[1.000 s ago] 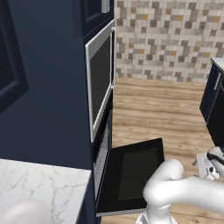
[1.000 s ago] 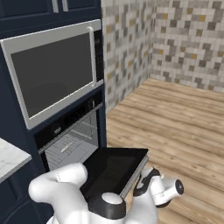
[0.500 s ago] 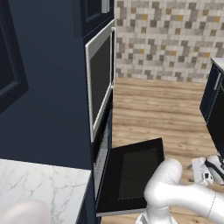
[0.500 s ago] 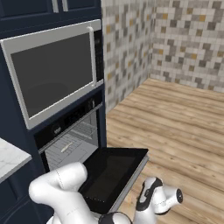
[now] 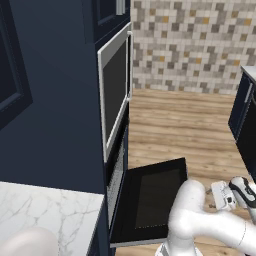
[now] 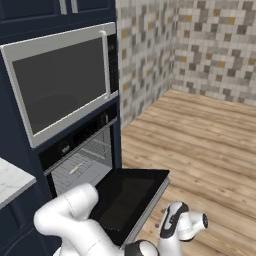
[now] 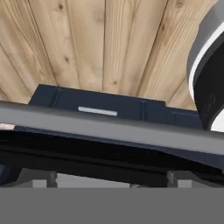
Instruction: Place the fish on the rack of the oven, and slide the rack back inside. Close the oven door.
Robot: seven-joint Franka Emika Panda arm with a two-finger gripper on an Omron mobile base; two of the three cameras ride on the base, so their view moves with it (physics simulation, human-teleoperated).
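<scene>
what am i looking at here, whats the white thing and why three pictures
The white thing is a robot arm on a driving base in a rendered kitchen. Two pictures come from cameras on the base, looking forward from its left and right. The third comes from the arm's hand, looking along the open, empty two-finger gripper at the long silver bar handle. The wide black drop-down oven door hangs open. Inside the dark navy-black oven, a small pale fish lies on the silver wire rack.

No legible text, label, brand or number on any surface.
</scene>
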